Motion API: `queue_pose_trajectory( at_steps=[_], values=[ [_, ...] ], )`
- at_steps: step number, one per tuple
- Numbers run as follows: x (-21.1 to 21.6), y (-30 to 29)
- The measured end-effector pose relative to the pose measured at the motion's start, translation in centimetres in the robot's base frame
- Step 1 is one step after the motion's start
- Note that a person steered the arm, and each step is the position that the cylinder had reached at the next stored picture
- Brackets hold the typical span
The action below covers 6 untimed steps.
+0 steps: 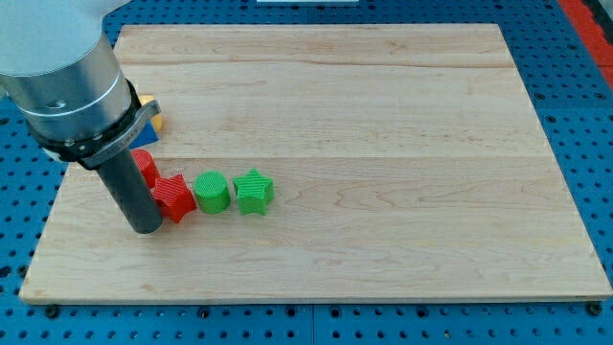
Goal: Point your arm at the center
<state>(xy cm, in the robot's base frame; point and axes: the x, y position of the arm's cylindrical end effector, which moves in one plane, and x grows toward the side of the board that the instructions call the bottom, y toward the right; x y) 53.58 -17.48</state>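
My tip (147, 228) rests on the wooden board (383, 144) near its lower left. It touches or nearly touches the left side of a red star-shaped block (175, 197). Another red block (145, 166) sits just behind the rod, partly hidden. To the right of the red star lie a green cylinder (211, 192) and a green star-shaped block (254, 191), in a row. A blue block (150, 127) and a yellow block (155, 107) peek out behind the arm at the left edge, mostly hidden.
The board lies on a blue perforated table (584, 115). The arm's silver body (67, 81) covers part of the board's left edge.
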Motion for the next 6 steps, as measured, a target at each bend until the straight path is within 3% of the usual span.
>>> queue_pose_trajectory(
  at_steps=[2, 4, 5, 6],
  values=[
    [1.3, 0.0],
    [0.4, 19.4],
    [-2.4, 20.4],
    [-6.3, 16.7]
  ],
)
